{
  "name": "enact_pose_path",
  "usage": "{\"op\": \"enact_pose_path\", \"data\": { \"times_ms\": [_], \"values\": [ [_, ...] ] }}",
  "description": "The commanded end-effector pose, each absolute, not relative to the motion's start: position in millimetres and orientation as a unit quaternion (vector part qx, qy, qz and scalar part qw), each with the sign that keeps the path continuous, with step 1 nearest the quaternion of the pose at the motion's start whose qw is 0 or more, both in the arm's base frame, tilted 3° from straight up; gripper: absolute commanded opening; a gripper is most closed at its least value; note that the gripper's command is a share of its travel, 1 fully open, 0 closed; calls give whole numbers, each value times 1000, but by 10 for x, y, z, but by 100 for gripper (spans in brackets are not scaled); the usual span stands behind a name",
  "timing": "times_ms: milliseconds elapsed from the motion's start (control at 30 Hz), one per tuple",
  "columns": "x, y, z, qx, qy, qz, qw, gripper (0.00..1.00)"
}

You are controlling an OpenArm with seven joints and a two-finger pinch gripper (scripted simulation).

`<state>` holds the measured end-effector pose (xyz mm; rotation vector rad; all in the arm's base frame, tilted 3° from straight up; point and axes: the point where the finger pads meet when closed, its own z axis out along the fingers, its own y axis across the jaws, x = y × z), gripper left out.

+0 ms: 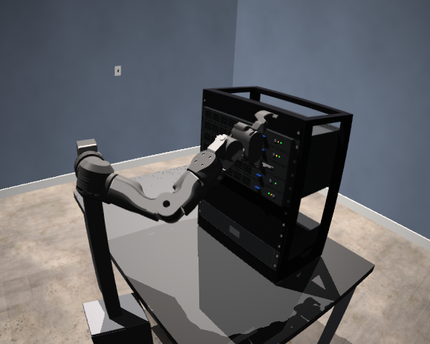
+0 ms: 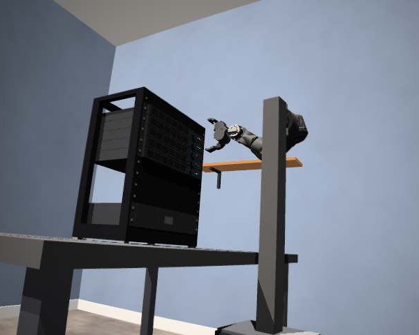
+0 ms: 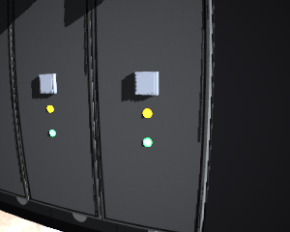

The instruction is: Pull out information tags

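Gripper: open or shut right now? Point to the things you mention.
Open: in the exterior view the gripper (image 1: 272, 138) (image 2: 209, 134) has its two fingers spread wide apart, with nothing between them.

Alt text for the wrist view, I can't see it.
Two dark server fronts stand side by side, each with a pale square button, a lit yellow light and a lit green light; a third is cut off at left.
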<state>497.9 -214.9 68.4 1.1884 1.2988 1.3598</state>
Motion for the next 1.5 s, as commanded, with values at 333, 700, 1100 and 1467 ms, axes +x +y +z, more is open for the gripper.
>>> {"op": "enact_pose_path", "data": {
  "times_ms": [333,700,1100,1467],
  "values": [
    [4973,-2133,700,477,525,549,442,0],
    [4973,-2133,700,477,525,549,442,0],
    [4973,-2133,700,477,525,549,442,0],
    [4967,-2127,698,476,525,550,442,10]
  ]
}}
